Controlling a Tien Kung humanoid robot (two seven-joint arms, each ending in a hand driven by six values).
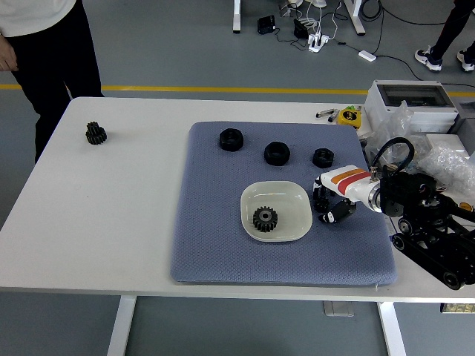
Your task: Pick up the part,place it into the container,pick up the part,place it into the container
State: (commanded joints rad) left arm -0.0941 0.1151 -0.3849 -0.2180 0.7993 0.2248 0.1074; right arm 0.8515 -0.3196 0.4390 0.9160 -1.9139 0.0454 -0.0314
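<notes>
A white bowl [296, 197] sits on the blue-grey mat [215, 222] and holds one black gear [265, 218]. Just right of the bowl lies a small black gear [320, 201]. My right hand [328, 203], white with an orange stripe, comes in from the right and is down on this gear, with fingers above it and the thumb below, curled around it. The gear still rests on the mat. Three black ring-shaped parts [231, 139], [277, 153], [323, 156] lie along the mat's far side. Another black gear [95, 133] lies on the bare table at far left. My left arm is out of view.
A person [52, 44] in dark trousers stands at the table's far left corner. A grey box [412, 100], plastic bags [449, 159] and a yellow tape measure [347, 116] crowd the table's right side.
</notes>
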